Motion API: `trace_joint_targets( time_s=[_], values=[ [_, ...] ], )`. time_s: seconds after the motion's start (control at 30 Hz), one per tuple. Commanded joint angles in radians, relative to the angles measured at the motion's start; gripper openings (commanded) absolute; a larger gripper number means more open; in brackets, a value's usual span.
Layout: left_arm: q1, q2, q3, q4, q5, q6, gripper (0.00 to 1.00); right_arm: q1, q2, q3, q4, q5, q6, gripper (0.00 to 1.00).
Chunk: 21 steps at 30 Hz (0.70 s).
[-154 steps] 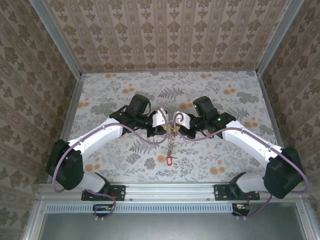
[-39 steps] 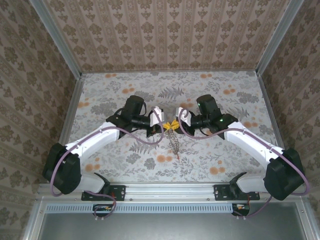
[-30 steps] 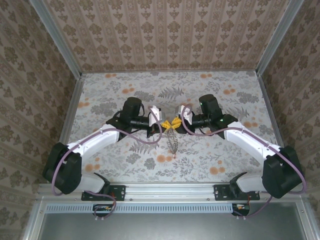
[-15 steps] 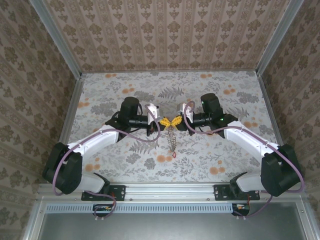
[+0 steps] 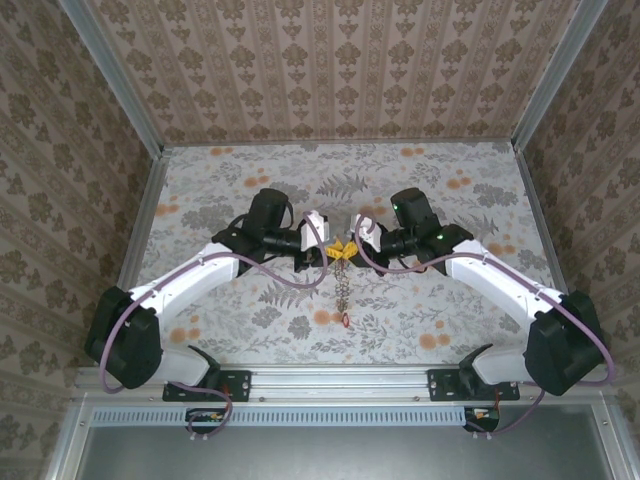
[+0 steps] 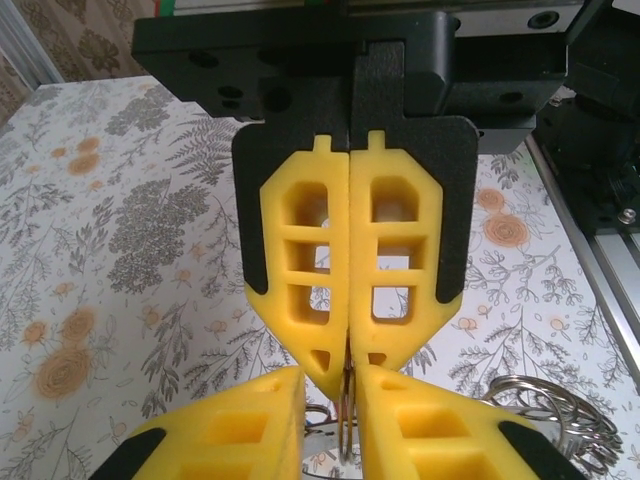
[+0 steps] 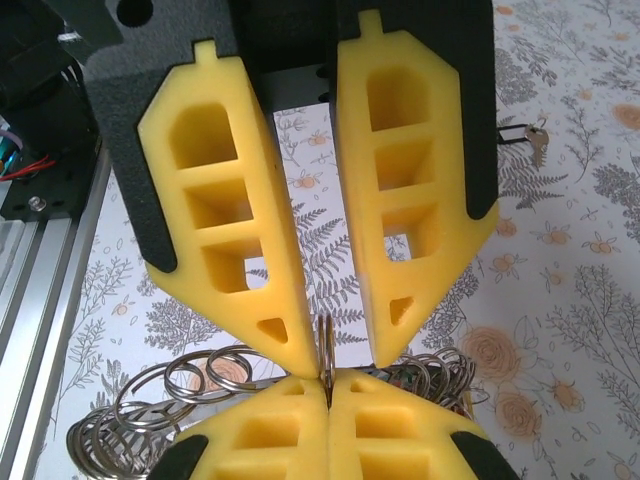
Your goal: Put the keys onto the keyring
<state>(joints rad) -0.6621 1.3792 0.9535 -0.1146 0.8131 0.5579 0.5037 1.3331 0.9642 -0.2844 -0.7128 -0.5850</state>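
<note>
keyring (image 7: 325,358): seen edge-on as a thin metal line in both wrist views; its full circle cannot be made out, and from above it is lost among the yellow pads (image 5: 340,247). keys (image 5: 343,285): a string dangling below the two grippers, too small from above to count, ending in a red tag (image 5: 345,320) over the table (image 5: 450,170); in the right wrist view the bunch and its small rings are cut off by the bottom edge. loose key (image 7: 535,138): lies on the table, well apart from the bunch. right gripper (image 6: 348,372): clenched, pads pressed together on the keyring's edge. left gripper (image 7: 340,355): released, pads parted, keyring standing in the gap; whether it touches either pad cannot be told. change: half a second earlier the string's end sat higher in the top view and more yellow faced the camera; the left pads have since come apart.
</note>
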Motion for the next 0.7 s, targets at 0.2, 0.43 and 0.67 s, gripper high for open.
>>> trace_joint_targets(
  time_s=[0.2, 0.43, 0.67],
  values=[
    [-0.004, -0.007, 0.011, -0.048, -0.012, 0.034, 0.23, 0.010, -0.053, 0.041, 0.014, 0.001, -0.031, 0.00],
    [0.004, -0.009, 0.013, -0.058, 0.001, 0.033, 0.22, 0.011, -0.061, 0.016, 0.062, -0.022, -0.002, 0.00],
    [-0.002, 0.014, 0.032, -0.073, -0.001, 0.045, 0.18, 0.010, -0.069, 0.008, 0.092, -0.051, 0.013, 0.00]
  ],
)
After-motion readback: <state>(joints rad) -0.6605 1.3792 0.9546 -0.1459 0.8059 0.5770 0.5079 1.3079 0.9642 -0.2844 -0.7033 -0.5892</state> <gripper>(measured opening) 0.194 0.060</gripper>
